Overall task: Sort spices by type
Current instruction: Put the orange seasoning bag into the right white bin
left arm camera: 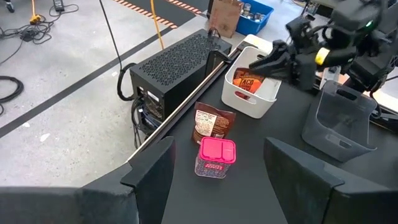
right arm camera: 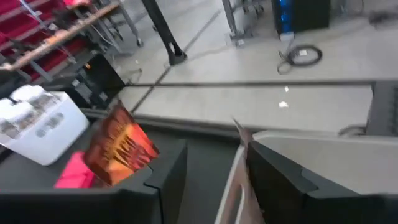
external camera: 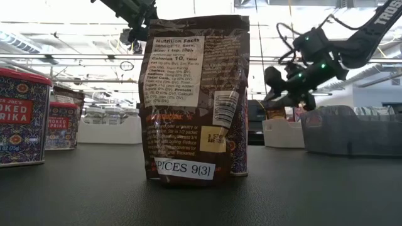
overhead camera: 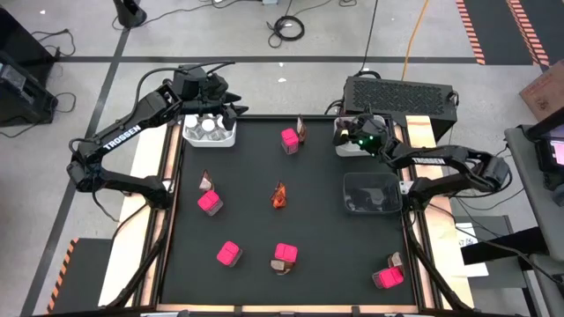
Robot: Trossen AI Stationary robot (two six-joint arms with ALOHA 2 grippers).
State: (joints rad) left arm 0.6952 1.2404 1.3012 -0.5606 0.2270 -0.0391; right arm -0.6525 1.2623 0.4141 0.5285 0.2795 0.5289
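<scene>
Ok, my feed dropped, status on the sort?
Right gripper open over the right white bin; orange sachet inside, clear of it. Left gripper open, empty, by the jar bin. Nothing blocking.

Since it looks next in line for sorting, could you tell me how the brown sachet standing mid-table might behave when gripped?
The brown sachet looks crinkly and thin, so it will probably flex under the fingers. It stands upright on a narrow base, so a sideways nudge would likely tip it. It seems light for its size.
</scene>
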